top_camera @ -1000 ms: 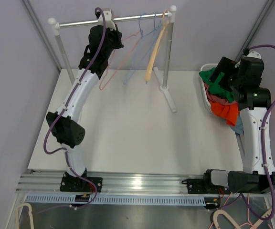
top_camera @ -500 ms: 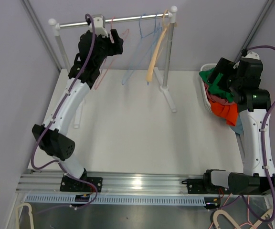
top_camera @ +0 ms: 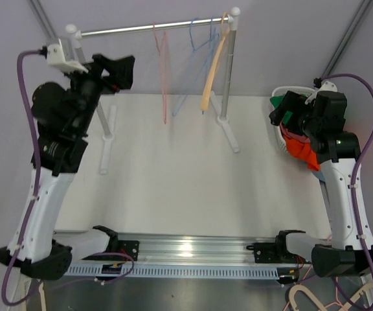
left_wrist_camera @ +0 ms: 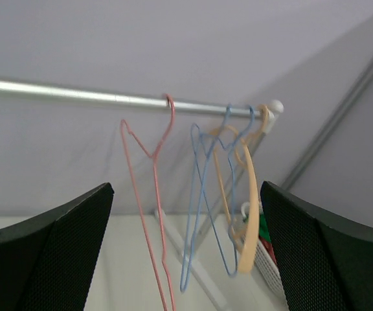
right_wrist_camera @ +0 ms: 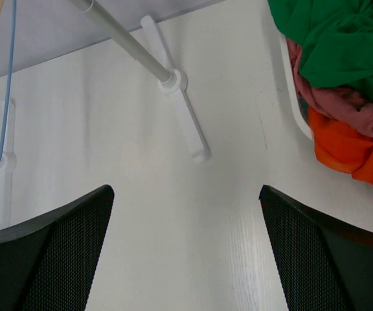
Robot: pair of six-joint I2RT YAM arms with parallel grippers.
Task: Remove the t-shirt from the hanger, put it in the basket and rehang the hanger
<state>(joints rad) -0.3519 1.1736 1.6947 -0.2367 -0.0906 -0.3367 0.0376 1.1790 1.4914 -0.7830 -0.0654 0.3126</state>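
Note:
Three kinds of bare hangers hang on the rail (top_camera: 128,28): a pink wire hanger (top_camera: 164,78) (left_wrist_camera: 154,194), blue wire ones (top_camera: 188,74) (left_wrist_camera: 199,194) and a wooden one (top_camera: 211,71) (left_wrist_camera: 251,201). None carries a garment. Which piece in the heap of clothes is the t-shirt, I cannot tell; a green garment (right_wrist_camera: 342,39) lies on top. My left gripper (top_camera: 123,72) (left_wrist_camera: 186,253) is open and empty, left of the hangers and apart from them. My right gripper (top_camera: 282,110) (right_wrist_camera: 186,253) is open and empty beside the heap, above the table.
A white basket (top_camera: 278,133) (right_wrist_camera: 290,84) at the right table edge holds the green, a pink (right_wrist_camera: 342,107) and an orange garment (top_camera: 303,150). The rack's right foot (top_camera: 228,133) (right_wrist_camera: 186,123) and left feet (top_camera: 105,139) rest on the white table.
My left gripper opened and let go of the pink hanger at the rail, then drew back to the left. The pink hanger now hangs straight. The right arm shifted slightly.

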